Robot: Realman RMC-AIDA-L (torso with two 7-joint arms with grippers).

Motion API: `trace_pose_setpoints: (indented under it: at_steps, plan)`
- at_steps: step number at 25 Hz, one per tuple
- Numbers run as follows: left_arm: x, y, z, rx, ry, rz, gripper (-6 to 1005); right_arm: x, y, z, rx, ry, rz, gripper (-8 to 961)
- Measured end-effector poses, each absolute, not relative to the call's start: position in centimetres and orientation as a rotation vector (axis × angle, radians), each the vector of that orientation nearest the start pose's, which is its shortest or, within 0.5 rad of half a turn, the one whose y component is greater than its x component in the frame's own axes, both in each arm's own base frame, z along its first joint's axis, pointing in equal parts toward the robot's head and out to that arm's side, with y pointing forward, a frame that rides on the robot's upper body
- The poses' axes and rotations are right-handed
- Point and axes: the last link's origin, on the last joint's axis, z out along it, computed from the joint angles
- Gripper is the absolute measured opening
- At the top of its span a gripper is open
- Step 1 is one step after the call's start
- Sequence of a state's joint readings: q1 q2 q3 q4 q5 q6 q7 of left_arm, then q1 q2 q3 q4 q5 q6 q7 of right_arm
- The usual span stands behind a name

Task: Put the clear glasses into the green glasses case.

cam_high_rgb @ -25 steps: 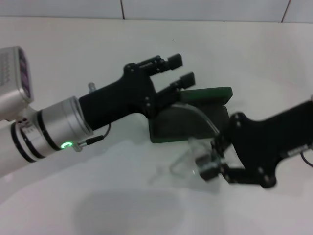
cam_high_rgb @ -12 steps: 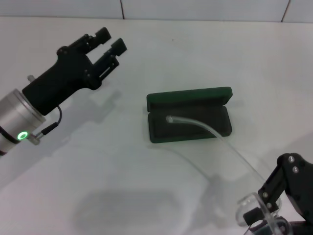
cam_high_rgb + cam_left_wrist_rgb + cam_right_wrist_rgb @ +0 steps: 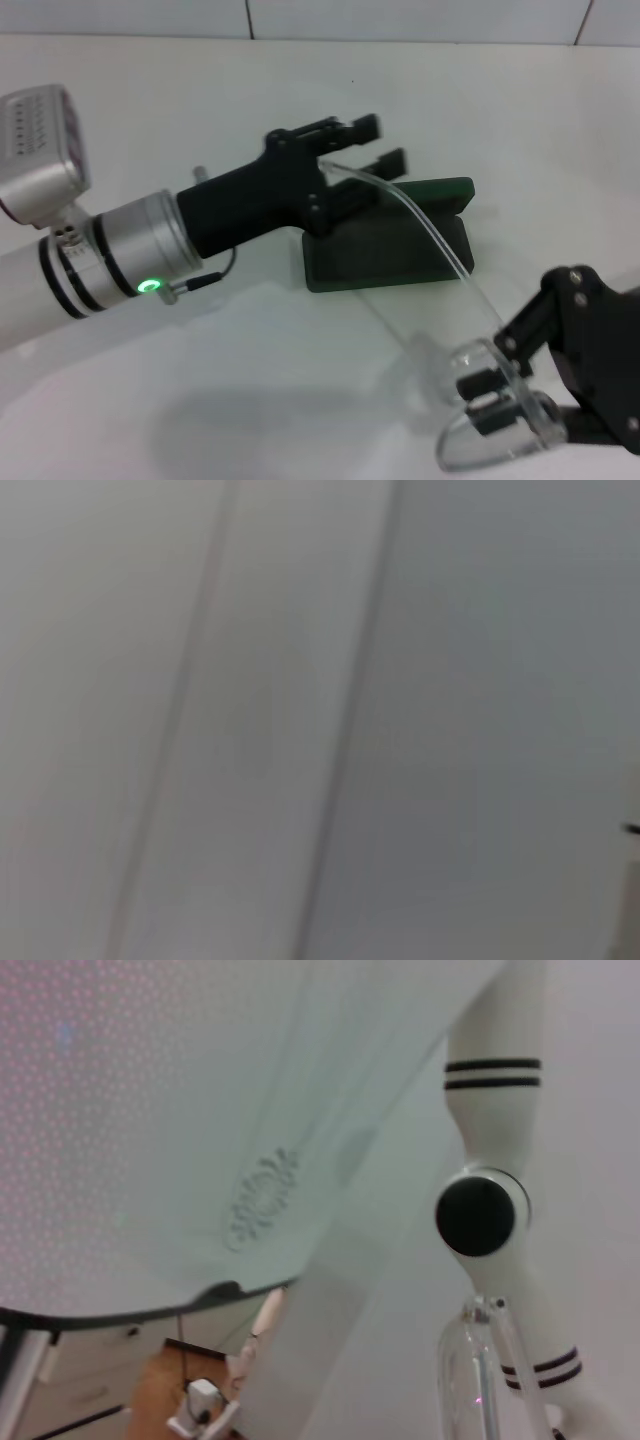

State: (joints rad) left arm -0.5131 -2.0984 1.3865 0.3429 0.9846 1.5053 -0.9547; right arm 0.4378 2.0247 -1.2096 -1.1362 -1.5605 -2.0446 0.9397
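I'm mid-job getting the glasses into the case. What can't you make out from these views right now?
- Left part of the green glasses case: head view, covered by the left claw.
- Clear glasses: second temple arm, too transparent to trace.
- Right claw: arm cut off at the frame's edge.
- Left wrist view: only blurred wall, no workpiece.

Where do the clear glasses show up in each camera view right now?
Head view: the clear glasses sit at the lower right, in the right gripper, one temple arm reaching toward the left gripper.
Left wrist view: not in it.
Right wrist view: glasses at the lower right.
Shared landmark: only the glasses themselves.
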Motion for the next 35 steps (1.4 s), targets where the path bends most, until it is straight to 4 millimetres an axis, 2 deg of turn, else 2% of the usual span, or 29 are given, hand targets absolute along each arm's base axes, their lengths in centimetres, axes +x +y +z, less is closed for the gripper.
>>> trace_pose_setpoints:
  at_steps: [5, 13, 18, 25, 32, 35]
  plan:
    - [-19.2, 29.9, -5.7, -2.568, -0.356, -1.413, 514, 15.8, 26.6, 3.1, -2.892, -0.968, 1.028, 120]
    - [-18.5, 28.9, -4.9, -2.576, -0.289, -1.531, 514, 16.1, 27.1, 2.8, -2.887, -0.859, 1.072, 120]
    - [-18.6, 28.6, -4.7, -2.571, -0.281, -1.544, 514, 16.1, 27.4, 2.7, -2.887, -0.799, 1.062, 119]
    - [-18.6, 28.3, -4.5, -2.557, -0.274, -1.568, 514, 15.9, 29.2, 2.8, -2.887, -0.533, 1.015, 119]
    - [-18.4, 28.4, -4.7, -2.554, -0.228, -1.563, 514, 16.0, 30.1, 2.8, -2.903, -0.353, 0.988, 120]
    - [-18.4, 28.4, -4.8, -2.555, -0.226, -1.554, 514, 15.9, 30.1, 2.9, -2.915, -0.336, 0.989, 120]
